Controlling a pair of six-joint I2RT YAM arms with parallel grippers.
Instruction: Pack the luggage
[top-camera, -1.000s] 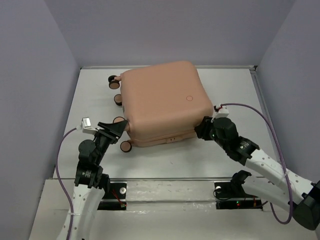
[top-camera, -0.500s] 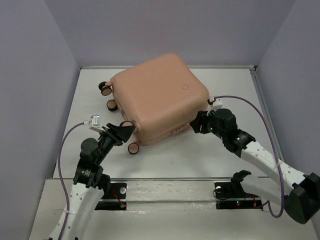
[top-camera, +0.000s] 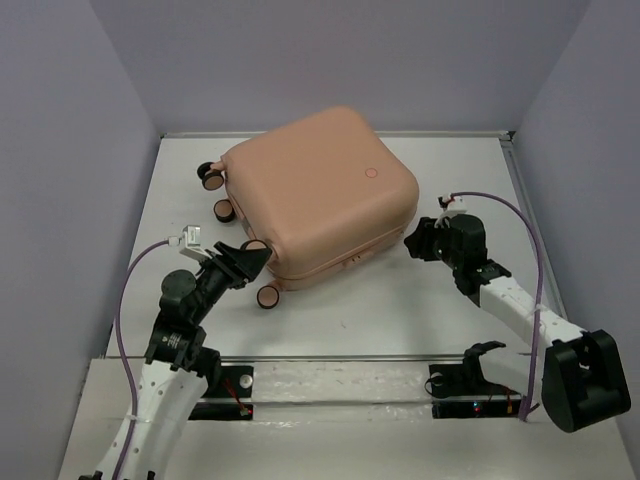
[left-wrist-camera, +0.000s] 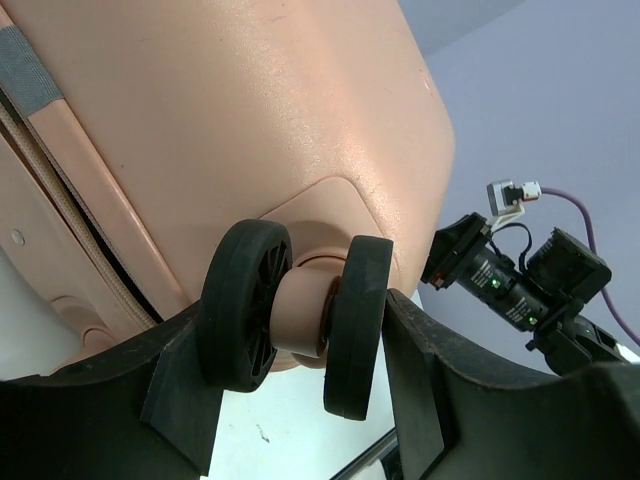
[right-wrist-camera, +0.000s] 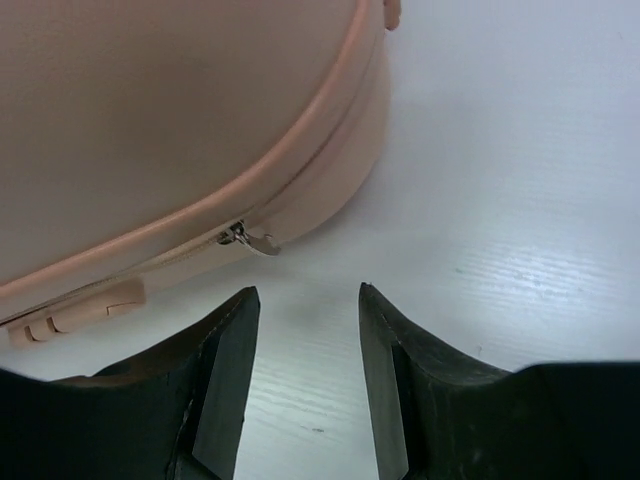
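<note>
Left gripper (left-wrist-camera: 297, 345) straddles a suitcase (top-camera: 315, 195) wheel (left-wrist-camera: 248, 300) (grip unclear); right gripper (right-wrist-camera: 307, 300), parted, isn't centred on the zipper pull (right-wrist-camera: 247, 238).

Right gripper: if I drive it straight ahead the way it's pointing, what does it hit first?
Most likely the luggage. The open right gripper aims at it near the zipper pull, with only bare table between. How far off it is is hard to judge.
</note>
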